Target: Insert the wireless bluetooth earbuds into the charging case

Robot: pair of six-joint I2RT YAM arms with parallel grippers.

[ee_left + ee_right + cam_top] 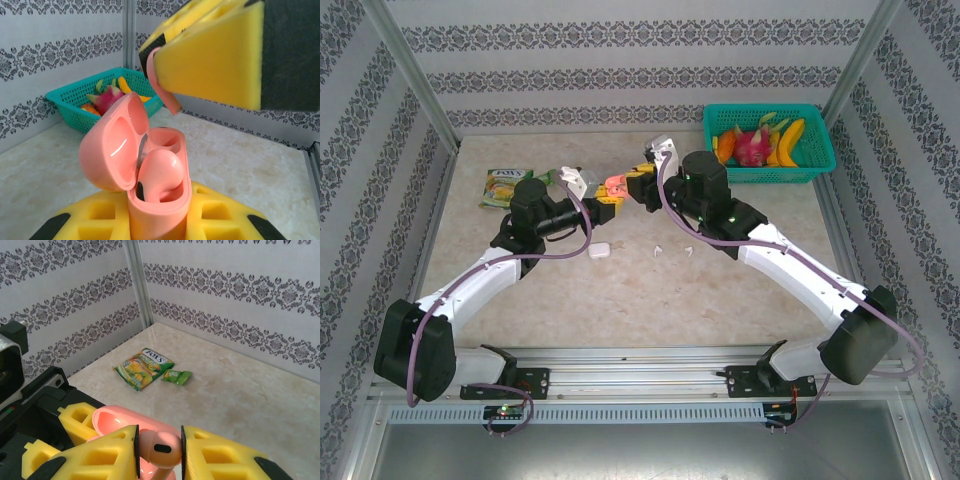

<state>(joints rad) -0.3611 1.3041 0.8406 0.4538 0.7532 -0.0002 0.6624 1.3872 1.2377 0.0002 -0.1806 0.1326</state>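
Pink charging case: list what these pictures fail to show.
Left wrist view: base of the pink charging case, cut by the bottom edge between fingers of the left pincer.
Right wrist view: its sockets, behind the pink earbud in the right pincer.
Top view: contents too small.

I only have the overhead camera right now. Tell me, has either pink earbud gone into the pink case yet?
Observer: One has. In the left wrist view a pink earbud sits in one socket of the open pink case, which the left pincer grips from both sides.
Operator: Okay, and where is the other pink one?
Observer: The right wrist view shows the right pincer shut on the second earbud, its bulb between the yellow pads and its stem pointing down. The free socket is not yet filled.
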